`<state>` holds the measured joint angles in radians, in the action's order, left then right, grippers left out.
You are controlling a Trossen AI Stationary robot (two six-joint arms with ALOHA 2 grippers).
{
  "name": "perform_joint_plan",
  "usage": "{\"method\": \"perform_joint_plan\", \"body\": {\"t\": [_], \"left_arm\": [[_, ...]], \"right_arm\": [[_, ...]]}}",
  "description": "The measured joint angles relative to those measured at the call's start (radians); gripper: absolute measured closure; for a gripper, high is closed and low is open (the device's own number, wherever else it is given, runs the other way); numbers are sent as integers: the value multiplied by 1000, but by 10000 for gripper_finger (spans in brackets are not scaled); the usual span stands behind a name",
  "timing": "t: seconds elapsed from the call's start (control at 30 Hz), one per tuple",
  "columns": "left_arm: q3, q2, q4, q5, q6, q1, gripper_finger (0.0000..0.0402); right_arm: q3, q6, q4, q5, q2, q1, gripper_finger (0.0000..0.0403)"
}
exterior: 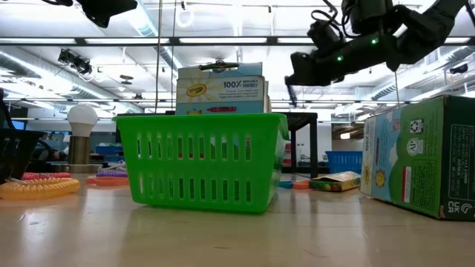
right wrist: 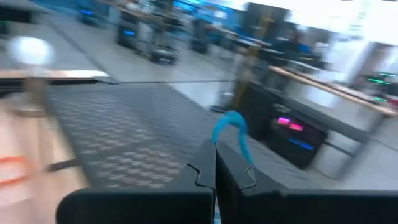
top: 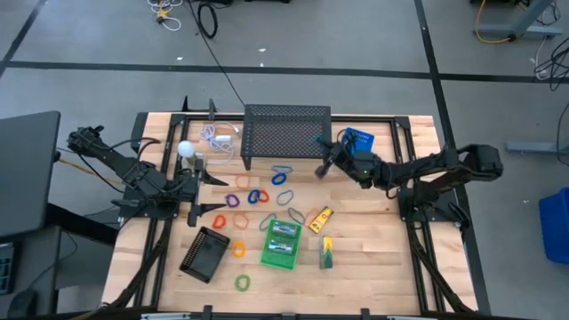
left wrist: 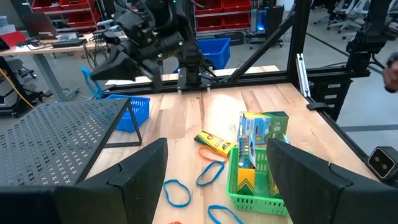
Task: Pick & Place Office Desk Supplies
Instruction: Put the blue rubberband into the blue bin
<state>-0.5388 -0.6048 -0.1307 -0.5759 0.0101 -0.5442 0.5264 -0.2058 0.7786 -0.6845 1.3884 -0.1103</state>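
One blue loop (right wrist: 231, 132) pinched in right tool (right wrist: 215, 163), wrist view only

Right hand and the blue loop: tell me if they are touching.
Touching. The right wrist view shows the right hand shut on the blue loop, which sticks up from between its closed fingers.

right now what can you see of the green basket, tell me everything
The green basket is a small rectangular bin, plastic by its look, with slotted walls and a solid rim. It stands upright on the wooden table near the front middle, open side up. Crayon boxes stand inside it, rising above the rim in the low view. Neither gripper touches it. A loose yellow box lies beside it, apart from it.
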Motion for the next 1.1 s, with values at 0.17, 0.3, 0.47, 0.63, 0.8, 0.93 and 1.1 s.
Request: {"method": "perform_joint_plan", "body": {"t": [0.17,0.3,0.47,0.63,0.8,0.93,1.1], "left_arm": [[0,0,0,0,0,0,118],[0,0,0,0,0,0,118],[0,0,-1,0,0,0,118],[0,0,-1,0,-1,0,118],[0,0,-1,0,0,0,118],[0,0,-1,0,0,0,118],[0,0,-1,0,1,0,118]], "right_arm": [[0,-16,-45,-122,-10,-30,403],[0,-14,-74,-233,-10,-51,403],[0,-12,-102,-361,-9,-58,403],[0,26,-188,-446,-9,-67,403],[1,183,-357,-455,-9,-87,403],[1,319,-486,-392,-8,-116,403],[2,437,-619,-327,-9,-160,403]]}}
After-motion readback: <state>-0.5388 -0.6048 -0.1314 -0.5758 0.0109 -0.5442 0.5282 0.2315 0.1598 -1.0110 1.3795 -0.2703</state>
